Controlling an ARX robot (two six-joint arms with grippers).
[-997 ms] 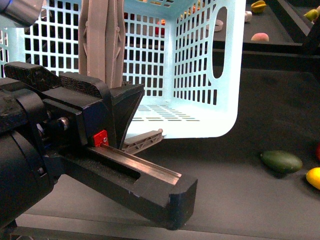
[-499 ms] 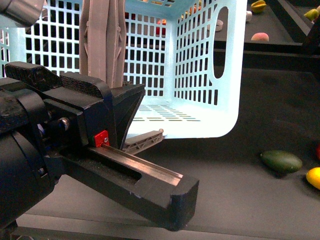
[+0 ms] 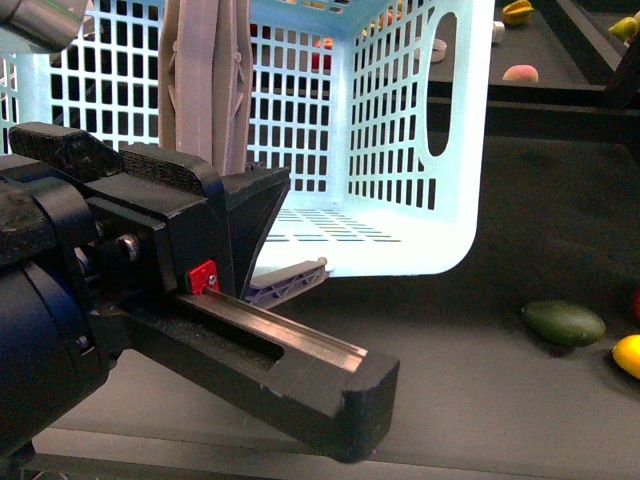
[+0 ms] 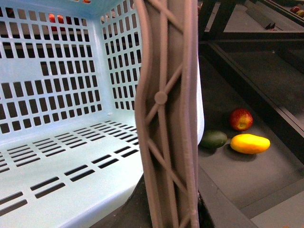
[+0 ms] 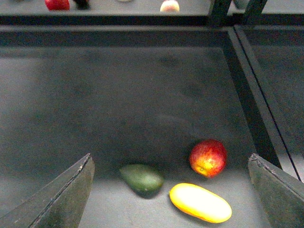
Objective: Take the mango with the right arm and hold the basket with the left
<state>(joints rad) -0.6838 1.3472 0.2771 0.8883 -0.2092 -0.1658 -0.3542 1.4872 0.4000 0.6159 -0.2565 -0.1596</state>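
Currently, the left gripper [image 3: 238,225] is clamped on the grey-brown handle [image 4: 164,118] of the basket [image 3: 468,150]. The right gripper [image 5: 169,157] is spread wide and holds nothing. The mango [image 3: 628,355] lies at 4 o'clock from the basket, beside a green fruit [image 3: 563,323].

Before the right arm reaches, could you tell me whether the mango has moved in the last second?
No. The mango keeps its place, just right of and below the green fruit.
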